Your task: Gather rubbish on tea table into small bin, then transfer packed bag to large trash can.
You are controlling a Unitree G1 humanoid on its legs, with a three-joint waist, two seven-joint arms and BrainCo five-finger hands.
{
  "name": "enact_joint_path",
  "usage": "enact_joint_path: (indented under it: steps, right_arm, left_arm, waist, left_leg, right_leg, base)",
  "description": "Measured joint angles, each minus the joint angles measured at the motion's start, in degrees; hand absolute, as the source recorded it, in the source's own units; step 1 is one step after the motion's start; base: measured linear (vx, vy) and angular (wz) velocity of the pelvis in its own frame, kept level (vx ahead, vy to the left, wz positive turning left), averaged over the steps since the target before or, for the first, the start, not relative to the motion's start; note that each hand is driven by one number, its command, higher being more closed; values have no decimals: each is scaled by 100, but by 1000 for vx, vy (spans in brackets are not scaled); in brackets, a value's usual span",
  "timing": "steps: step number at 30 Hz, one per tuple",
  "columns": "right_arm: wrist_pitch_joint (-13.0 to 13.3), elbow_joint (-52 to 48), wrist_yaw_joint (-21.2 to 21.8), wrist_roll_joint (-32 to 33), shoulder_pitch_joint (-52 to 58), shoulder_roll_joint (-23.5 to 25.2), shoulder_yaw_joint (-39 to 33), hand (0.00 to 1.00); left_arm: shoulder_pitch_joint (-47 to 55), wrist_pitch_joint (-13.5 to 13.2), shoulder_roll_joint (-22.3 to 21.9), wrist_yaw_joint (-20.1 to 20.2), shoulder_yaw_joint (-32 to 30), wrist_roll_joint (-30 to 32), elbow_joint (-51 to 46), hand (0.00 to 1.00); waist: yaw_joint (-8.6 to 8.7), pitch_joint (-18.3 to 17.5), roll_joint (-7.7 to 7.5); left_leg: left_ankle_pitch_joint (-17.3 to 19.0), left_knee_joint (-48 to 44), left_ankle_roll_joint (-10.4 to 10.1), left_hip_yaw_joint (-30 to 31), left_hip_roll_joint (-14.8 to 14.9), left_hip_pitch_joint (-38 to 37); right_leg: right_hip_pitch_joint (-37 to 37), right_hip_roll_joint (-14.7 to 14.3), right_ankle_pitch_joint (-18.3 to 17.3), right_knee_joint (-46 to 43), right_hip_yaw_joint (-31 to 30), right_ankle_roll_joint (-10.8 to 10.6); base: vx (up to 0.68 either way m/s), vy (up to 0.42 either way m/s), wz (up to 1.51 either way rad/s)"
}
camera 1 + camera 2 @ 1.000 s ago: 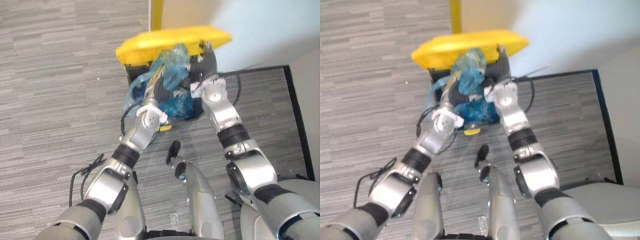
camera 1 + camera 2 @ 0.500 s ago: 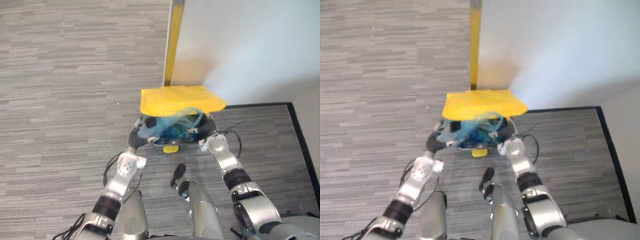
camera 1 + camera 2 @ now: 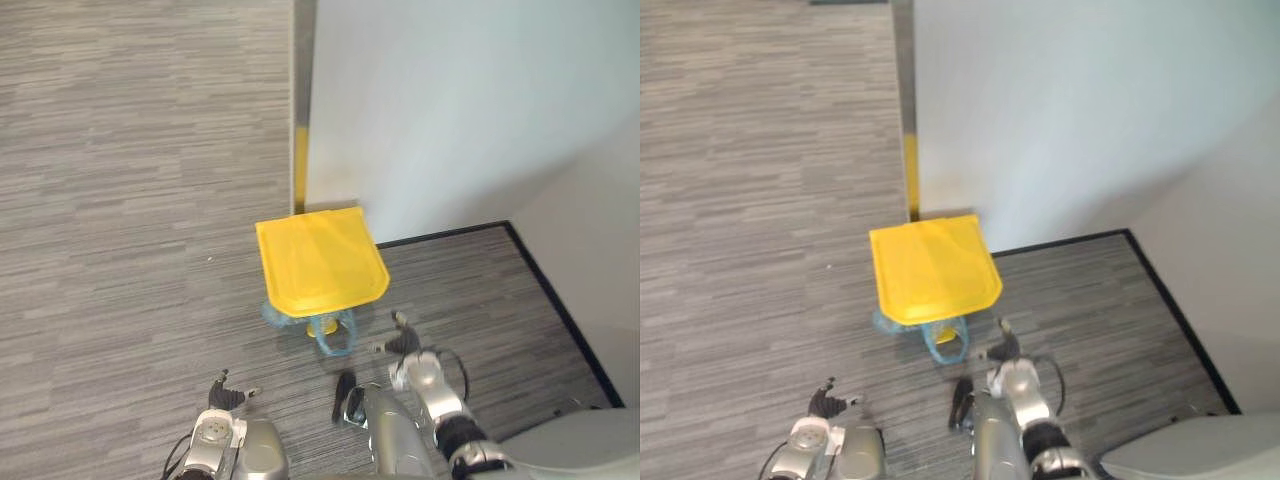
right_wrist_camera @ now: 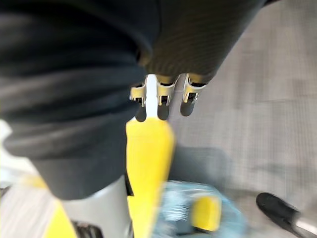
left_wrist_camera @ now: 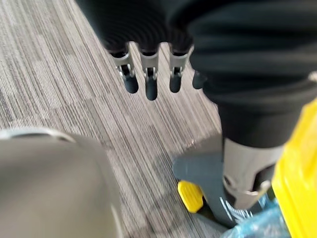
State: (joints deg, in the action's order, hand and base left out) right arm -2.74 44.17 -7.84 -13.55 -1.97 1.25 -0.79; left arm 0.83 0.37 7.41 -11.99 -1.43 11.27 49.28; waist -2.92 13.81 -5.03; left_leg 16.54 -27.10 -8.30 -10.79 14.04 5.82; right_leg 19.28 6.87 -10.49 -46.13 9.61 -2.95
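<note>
**A:** Left hand and right hand are both off the load now. Fingers are straight, nothing in them, and they've pulled back to the near side of the trash can.

**B:** Where's the blue bag?

**A:** In the can. A second ago both hands had it at the open mouth. Now the lid is down over it, with blue loops poking out under the near edge by the pedal.

**B:** Drop done?

**A:** Looks like it. One risk: trapped plastic could keep the lid ajar. The head moved too, so the whole view has shifted.
</note>
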Motion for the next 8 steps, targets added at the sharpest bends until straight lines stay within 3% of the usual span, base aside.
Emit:
enact_joint_path:
  steps: [2, 3, 4, 5, 8]
  right_arm:
    - [11, 394, -14, 78, 395, 208, -572, 0]
    - [2, 578, -52, 196, 436, 226, -794, 0]
    - [7, 1066, -174, 599, 416, 16, -1302, 0]
    - [2, 1225, -196, 702, 424, 10, -1504, 0]
    - [4, 1310, -204, 733, 368, -18, -1628, 0]
  left_arm:
    - [-5, 7, -129, 9, -150, -14, 49, 0]
    - [-12, 18, -221, 22, -390, -15, 185, 0]
    - [5, 10, -765, 2, -589, -38, 463, 0]
    - [-5, -1, -815, -7, -594, -140, 630, 0]
    - [-13, -4, -792, -8, -593, -140, 665, 0]
  waist:
    - [12, -114, -158]
    - [1, -281, -139]
    - [90, -665, 186]
    - [118, -746, 202]
    - [125, -759, 219]
  left_leg:
    - [-86, 63, -94, -66, 8, 16]
    - [-187, 314, -108, -137, -6, 9]
    - [-910, 1637, 209, -276, -155, -294]
    - [-1068, 1930, 189, -175, -228, -491]
    - [-1099, 2100, 183, -158, -392, -528]
  right_leg:
    - [-182, 41, -416, 86, -150, -165]
    - [-436, -134, -607, 826, -147, -144]
    - [-572, -406, -293, 2162, -197, 203]
    - [-782, -387, -236, 2352, -147, 122]
    - [-825, -311, -154, 2486, -232, -6]
  base:
    - [-91, -190, -26]
    - [-181, -273, -103]
    - [-200, -189, -68]
    - [-155, -83, -49]
    - [-3, 87, 7]
